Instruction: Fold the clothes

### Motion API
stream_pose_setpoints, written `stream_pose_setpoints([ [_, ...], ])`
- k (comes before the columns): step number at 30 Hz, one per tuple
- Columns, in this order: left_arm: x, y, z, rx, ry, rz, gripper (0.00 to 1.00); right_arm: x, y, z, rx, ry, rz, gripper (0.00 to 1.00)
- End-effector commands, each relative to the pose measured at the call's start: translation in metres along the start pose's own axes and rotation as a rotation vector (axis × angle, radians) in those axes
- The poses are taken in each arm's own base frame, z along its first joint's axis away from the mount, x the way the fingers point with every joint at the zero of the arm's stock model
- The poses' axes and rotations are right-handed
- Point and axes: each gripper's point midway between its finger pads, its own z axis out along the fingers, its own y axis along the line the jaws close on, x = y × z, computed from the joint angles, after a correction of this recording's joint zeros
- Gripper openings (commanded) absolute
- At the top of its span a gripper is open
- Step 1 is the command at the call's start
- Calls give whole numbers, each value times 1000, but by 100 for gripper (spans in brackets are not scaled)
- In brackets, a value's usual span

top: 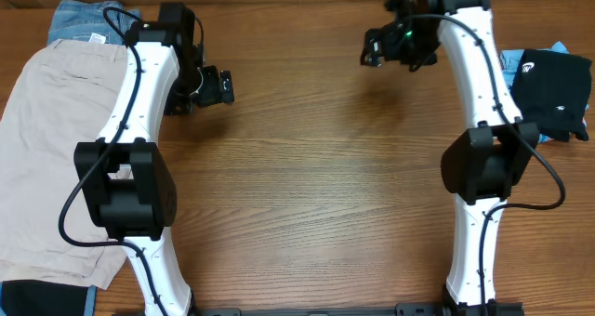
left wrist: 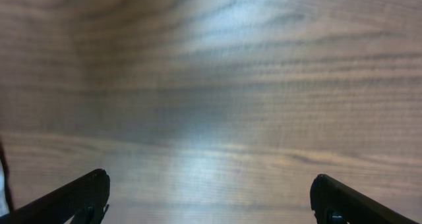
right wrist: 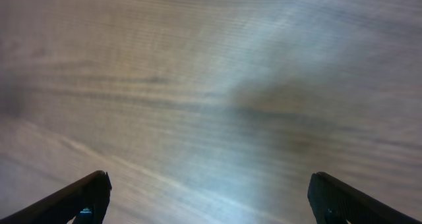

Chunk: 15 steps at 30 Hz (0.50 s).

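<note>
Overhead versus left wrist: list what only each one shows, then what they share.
Only overhead: the shorts, denim, the black tee at the right edge, and the right gripper. Only left wrist: the left gripper close up, its fingers spread wide, nothing between them. Both: the wooden table and the left gripper.

Brown wood-grain table (top: 316, 167) w/ soft light glare mid-surface.
</note>
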Motion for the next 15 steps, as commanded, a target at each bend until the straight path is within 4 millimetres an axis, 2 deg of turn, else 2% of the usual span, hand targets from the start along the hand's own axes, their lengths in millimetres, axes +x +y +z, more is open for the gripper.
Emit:
stream_pose_setpoints([
  [1, 15, 1, 0, 18, 61, 18, 100, 5, 4, -21, 61, -8, 15, 100],
  [4, 25, 3, -4, 4, 95, 16, 100, 15, -5, -29, 131, 16, 81, 100],
  [7, 39, 2, -9, -8, 142, 21, 100, 24, -1, -41, 132, 30, 84, 100],
  [10, 55, 0, -12, -38, 196, 37, 100, 31, 2, -57, 143, 32, 89, 100],
  [13, 77, -4, -16, -58, 280, 51, 100, 46, -4, -78, 215, 42, 163, 100],
  [15, 89, -6, -19, -73, 327, 48, 100, 49, 2, -90, 205, 18, 183, 100],
])
